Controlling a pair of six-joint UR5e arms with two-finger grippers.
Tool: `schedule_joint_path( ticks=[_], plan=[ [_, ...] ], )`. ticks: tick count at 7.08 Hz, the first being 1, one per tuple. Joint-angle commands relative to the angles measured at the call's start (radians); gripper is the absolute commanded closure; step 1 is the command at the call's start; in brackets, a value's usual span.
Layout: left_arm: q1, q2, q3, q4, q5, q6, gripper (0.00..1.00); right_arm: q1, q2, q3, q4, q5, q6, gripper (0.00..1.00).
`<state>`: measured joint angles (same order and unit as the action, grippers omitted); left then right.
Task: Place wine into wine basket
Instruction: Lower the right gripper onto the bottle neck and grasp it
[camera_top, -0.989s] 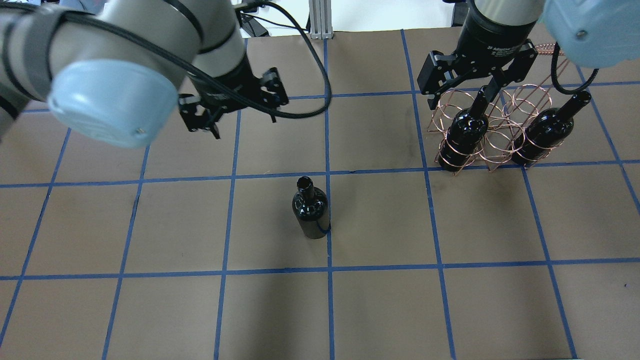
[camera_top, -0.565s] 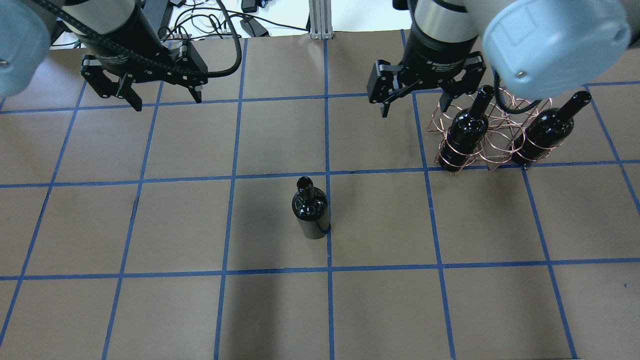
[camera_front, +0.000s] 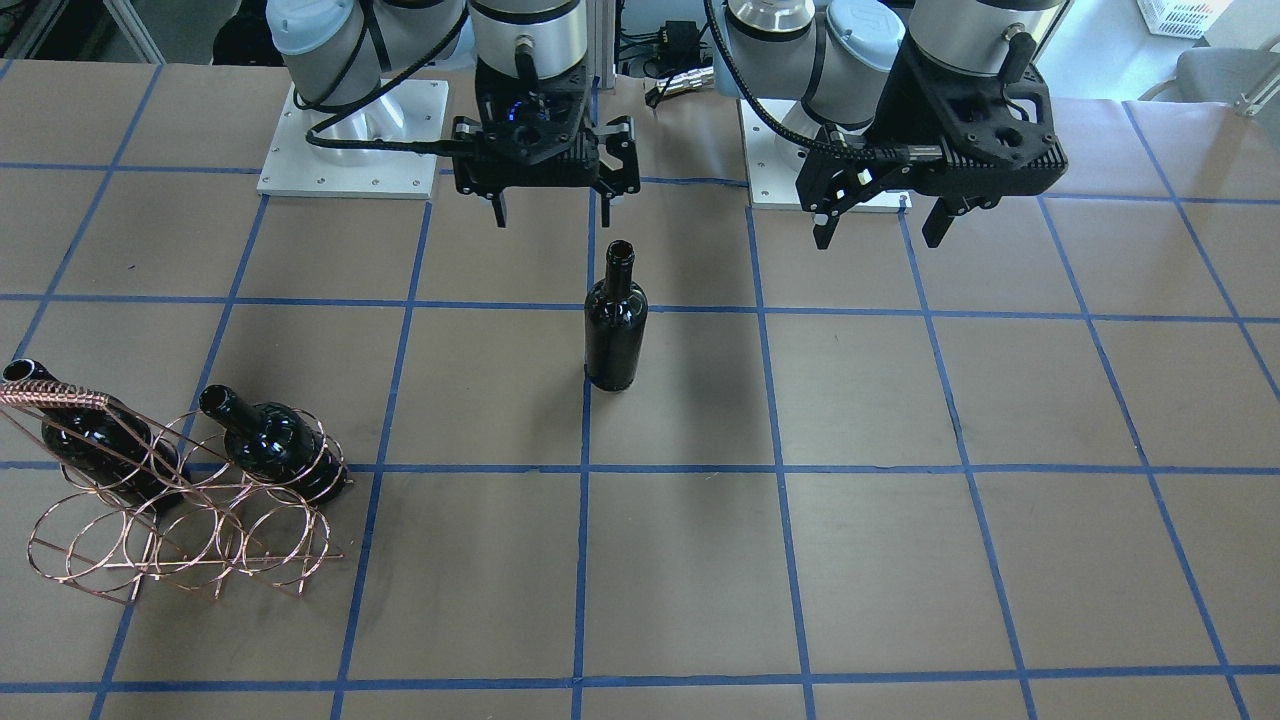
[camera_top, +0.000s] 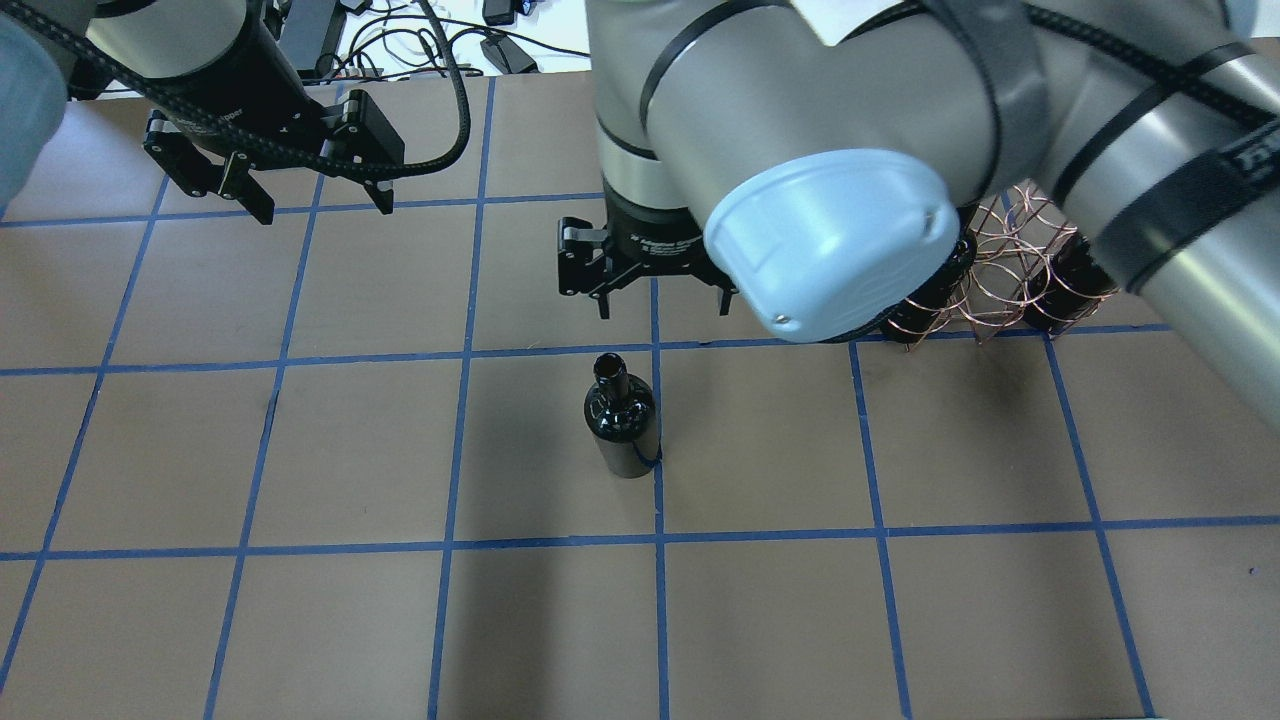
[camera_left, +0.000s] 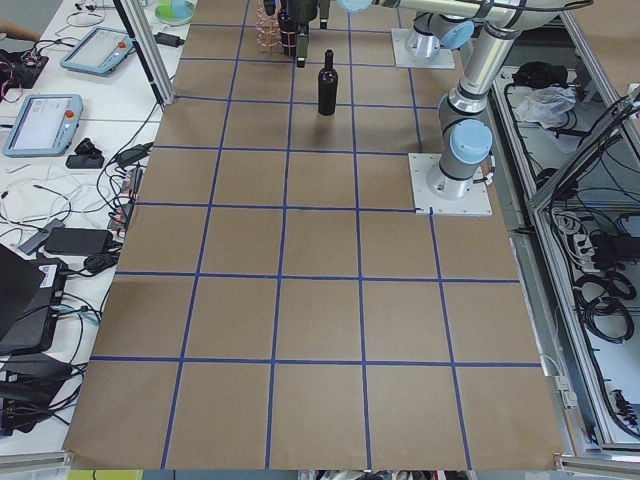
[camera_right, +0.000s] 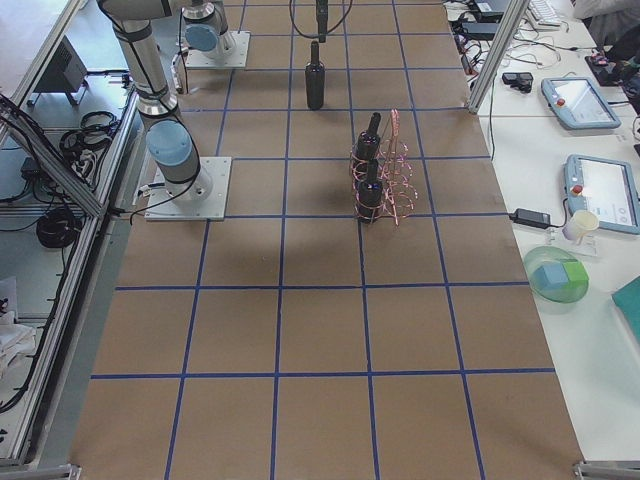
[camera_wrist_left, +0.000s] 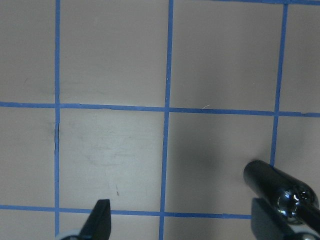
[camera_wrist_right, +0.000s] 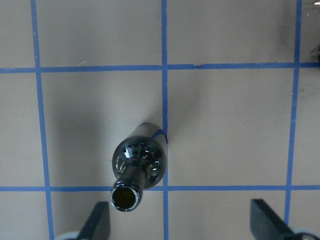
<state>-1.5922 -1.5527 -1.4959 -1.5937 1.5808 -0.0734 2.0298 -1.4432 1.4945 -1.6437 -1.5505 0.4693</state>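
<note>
One wine bottle (camera_top: 620, 420) stands upright and alone near the table's middle; it also shows in the front view (camera_front: 615, 320) and the right wrist view (camera_wrist_right: 139, 165). My right gripper (camera_top: 662, 305) is open and empty, hovering just behind that bottle (camera_front: 553, 210). My left gripper (camera_top: 325, 210) is open and empty, high at the back left (camera_front: 878, 238). The copper wire wine basket (camera_front: 170, 530) stands at the right side (camera_top: 1000, 270), partly hidden by my right arm. It holds two alike bottles (camera_front: 275, 445) (camera_front: 80, 430), necks up.
Brown paper with a blue tape grid covers the table. The arm base plates (camera_front: 350, 140) (camera_front: 790, 160) sit at the robot's edge. A bench with tablets (camera_right: 580, 100) and cables (camera_left: 90, 160) runs along the table's side opposite the arm bases.
My right gripper left the bottle in the basket and swung left to behind the standing bottle. My left gripper moved back and to the left. The bottles have not moved.
</note>
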Motion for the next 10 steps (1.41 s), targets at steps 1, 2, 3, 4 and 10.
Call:
schedule_joint_path(
  ticks=[1,2,3,4,10],
  plan=[
    [0.001,0.0,0.0,0.0,0.007,0.012,0.02,0.053,0.059,0.001,-0.042,0.001,0.075,0.0],
    [0.0,0.002,0.0,0.0,0.002,0.011,0.02,0.053,0.069,0.013,-0.045,0.003,0.068,0.04],
    [0.0,0.005,-0.001,-0.006,0.007,0.012,0.02,0.053,0.07,0.057,-0.076,0.001,0.062,0.04],
    [0.0,0.005,-0.001,-0.006,0.005,0.012,0.03,0.053,0.07,0.114,-0.156,0.004,0.064,0.03],
    [0.0,0.006,-0.009,-0.006,0.005,0.014,0.03,0.053,0.072,0.135,-0.172,0.055,0.077,0.2]
  ],
)
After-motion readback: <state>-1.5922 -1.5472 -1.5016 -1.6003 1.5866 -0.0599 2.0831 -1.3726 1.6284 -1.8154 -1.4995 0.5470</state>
